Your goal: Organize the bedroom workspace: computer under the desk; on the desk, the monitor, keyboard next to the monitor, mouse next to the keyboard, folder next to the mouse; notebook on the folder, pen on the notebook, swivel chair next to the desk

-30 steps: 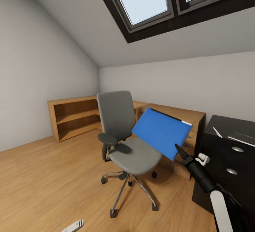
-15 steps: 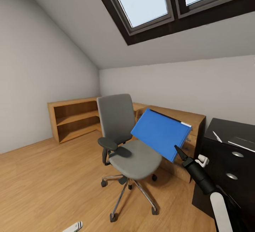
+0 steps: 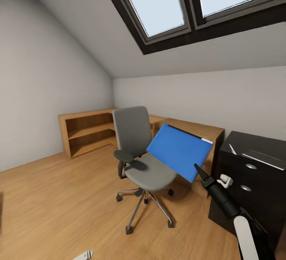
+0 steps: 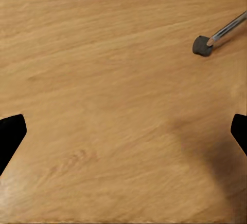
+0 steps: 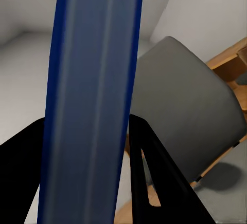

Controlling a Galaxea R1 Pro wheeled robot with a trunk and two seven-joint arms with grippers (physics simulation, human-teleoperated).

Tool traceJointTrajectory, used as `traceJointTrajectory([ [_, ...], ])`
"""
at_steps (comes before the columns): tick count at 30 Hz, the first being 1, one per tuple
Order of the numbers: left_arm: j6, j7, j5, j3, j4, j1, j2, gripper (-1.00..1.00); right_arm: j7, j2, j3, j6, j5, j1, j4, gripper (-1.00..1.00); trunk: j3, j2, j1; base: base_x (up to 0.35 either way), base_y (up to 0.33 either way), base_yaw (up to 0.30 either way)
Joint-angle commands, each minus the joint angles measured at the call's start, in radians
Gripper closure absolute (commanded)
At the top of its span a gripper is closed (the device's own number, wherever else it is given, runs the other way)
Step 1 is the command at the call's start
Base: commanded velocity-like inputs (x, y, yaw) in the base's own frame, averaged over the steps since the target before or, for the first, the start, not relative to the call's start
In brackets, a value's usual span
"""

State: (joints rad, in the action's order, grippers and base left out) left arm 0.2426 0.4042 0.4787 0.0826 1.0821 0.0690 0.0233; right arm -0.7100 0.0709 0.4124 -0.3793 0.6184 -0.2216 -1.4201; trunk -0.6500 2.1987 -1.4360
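Note:
My right gripper (image 3: 197, 170) is shut on the lower corner of the bright blue folder (image 3: 178, 152), which hangs tilted in the air beside the swivel chair (image 3: 142, 154), above the seat's right edge. In the right wrist view the folder's edge (image 5: 92, 54) runs between the black fingers (image 5: 154, 178), with the chair's grey back (image 5: 190, 116) behind. The black desk (image 3: 258, 142) with its drawer unit stands at the right; a thin white pen (image 3: 232, 149) and a flat grey item (image 3: 264, 159) lie on it. My left gripper (image 4: 123, 134) is open over bare floor.
A low light-wood cabinet (image 3: 85, 132) runs along the back wall and behind the folder. A chair castor (image 4: 203, 45) shows in the left wrist view. Dark-framed skylights (image 3: 167, 5) sit in the sloped ceiling. Wood floor (image 3: 59, 196) stretches left of the chair.
The whole picture has shifted, so the camera moved; chair and desk sit a little differently in view. The folder stays held in my right gripper at about the same height.

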Motion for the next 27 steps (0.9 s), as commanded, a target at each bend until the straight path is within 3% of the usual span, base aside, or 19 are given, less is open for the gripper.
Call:
traceJointTrajectory([
  [1,0.003,0.007,0.008,0.002,-0.001,0.0,0.0,-1.0,0.001,0.001,0.002,-0.009,0.008,-0.001,0.0,1.0,0.001,-0.007,0.005,-0.339,0.0,0.065],
  [5,-0.001,0.006,0.007,0.002,-0.022,0.0,-0.001,-1.0,0.004,0.001,0.003,-0.009,0.009,-0.001,0.001,1.0,0.007,-0.035,0.02,-0.303,0.0,0.078],
  [11,-0.087,0.004,0.005,0.002,-0.033,0.0,-0.002,-1.0,0.007,0.001,0.005,-0.01,0.007,-0.001,0.007,1.0,0.017,-0.077,0.043,-0.057,0.0,0.093],
  [27,-0.091,0.005,0.004,0.004,-0.034,0.0,0.0,-1.0,0.006,-0.002,0.005,-0.01,0.004,-0.001,0.007,1.0,0.042,-0.189,0.104,-0.001,0.0,0.068],
])
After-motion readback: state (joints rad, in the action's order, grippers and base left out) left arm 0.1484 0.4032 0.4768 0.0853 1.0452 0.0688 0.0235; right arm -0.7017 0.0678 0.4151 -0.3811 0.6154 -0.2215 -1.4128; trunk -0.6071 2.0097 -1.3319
